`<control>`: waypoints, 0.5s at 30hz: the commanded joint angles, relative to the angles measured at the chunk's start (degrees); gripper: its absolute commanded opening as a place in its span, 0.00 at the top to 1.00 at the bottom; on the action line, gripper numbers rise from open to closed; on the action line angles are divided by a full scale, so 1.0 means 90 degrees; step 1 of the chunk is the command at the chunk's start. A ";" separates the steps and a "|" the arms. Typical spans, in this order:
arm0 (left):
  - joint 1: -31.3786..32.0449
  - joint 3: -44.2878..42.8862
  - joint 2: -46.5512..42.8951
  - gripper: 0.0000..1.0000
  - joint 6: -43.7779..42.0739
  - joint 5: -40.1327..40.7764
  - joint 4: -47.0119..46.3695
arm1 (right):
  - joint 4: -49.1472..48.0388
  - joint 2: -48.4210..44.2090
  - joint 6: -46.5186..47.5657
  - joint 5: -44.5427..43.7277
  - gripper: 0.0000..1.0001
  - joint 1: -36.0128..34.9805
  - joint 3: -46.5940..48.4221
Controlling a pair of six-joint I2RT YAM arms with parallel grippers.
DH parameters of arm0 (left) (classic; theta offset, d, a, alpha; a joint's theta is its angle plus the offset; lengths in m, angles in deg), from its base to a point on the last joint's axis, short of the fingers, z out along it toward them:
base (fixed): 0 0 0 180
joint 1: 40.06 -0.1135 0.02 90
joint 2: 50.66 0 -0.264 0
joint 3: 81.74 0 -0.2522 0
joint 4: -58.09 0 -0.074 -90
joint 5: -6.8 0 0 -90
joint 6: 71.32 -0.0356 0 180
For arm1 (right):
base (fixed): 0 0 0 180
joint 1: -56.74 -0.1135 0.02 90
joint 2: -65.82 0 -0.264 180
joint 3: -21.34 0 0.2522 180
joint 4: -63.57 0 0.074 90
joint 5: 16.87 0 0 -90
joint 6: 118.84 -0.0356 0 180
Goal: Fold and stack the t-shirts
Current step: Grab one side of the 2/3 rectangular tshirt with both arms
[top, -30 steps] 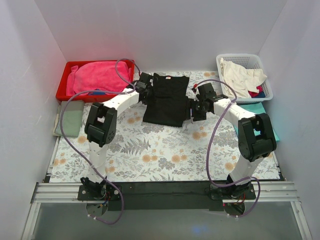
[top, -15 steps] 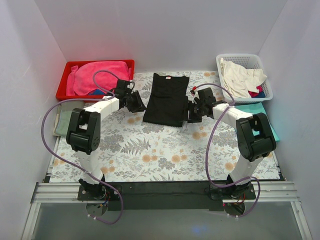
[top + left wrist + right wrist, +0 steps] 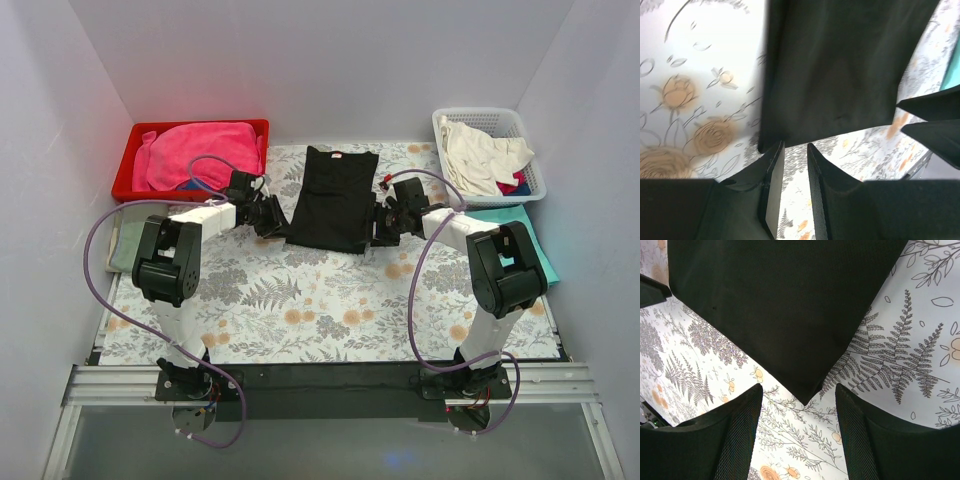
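Black shirt (image 3: 333, 198): folded into a long narrow panel, lying flat on the floral cloth (image 3: 300, 300) in the far middle of the table.
Long axis: runs far to near, leaning a little to the left at the near end.
Pointing: collar at the far end, where a small pale label shows; the straight near edge faces the arm bases.
Left gripper (image 3: 279, 219): low at the shirt's near-left corner, reaching in from the left. Its fingers are parted by a narrow gap with only floral cloth seen between them. The corner lies just beyond the tips and nothing is gripped.
Right gripper (image 3: 377, 226): low at the near-right corner, reaching in from the right. Its fingers are spread wide. In the wrist view the corner's point lies in the gap between the tips, pinched by neither.
Teal shirt (image 3: 500, 214): flat at the right edge, on the near side of the basket, partly hidden by the right arm and well apart from the black one.
Red bin (image 3: 200, 124): far left corner, heaped with pink fabric (image 3: 195, 150).
White basket (image 3: 478, 110): far right corner, holding crumpled pale fabric (image 3: 480, 152) and a bit of red.
Grey-green cloth (image 3: 128, 240): left edge, just near of the bin.
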 commanded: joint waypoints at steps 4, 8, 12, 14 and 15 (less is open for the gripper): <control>-0.0130 0.0236 -0.0149 0.76 -0.0169 0.0273 -0.0099 | -0.0233 0.0149 -0.0067 0.0143 0.34 -0.0062 -0.0043; -0.0149 0.0353 -0.0032 0.76 -0.0130 0.0058 -0.0186 | -0.0233 0.0169 -0.0087 0.0124 0.34 -0.0082 -0.0053; -0.0159 0.0509 0.0007 0.76 -0.0071 0.0184 -0.0352 | -0.0243 0.0188 -0.0087 0.0094 0.34 -0.0092 -0.0063; -0.0169 0.0568 0.0007 0.76 -0.0052 0.0310 -0.0411 | -0.0253 0.0208 -0.0077 0.0094 0.34 -0.0101 -0.0063; -0.0178 0.0597 -0.0022 0.76 -0.0042 0.0350 -0.0518 | -0.0253 0.0208 -0.0087 0.0094 0.34 -0.0101 -0.0053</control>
